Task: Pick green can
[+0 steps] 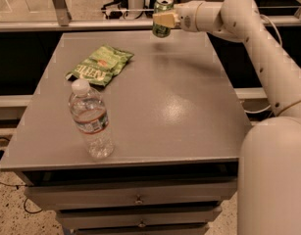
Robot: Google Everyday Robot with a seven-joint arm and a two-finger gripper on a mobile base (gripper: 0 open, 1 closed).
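Note:
The green can (pixel 163 5) is a slim green drink can with a silver top, at the far edge of the grey table (pixel 155 102). My gripper (pixel 163 19) reaches in from the right and is shut on the can's middle. One pale finger (pixel 164 19) crosses the can's front. The can stays upright and its base hangs just above the tabletop near the back edge. The white arm (pixel 258 38) runs from the right side of the view to the gripper.
A flat crinkled green chip bag (pixel 100 65) lies on the table's left back part. A clear water bottle (pixel 91 120) with a white cap stands near the front left. Drawers (pixel 135 199) sit under the tabletop. A metal rail (pixel 91 24) runs behind the table.

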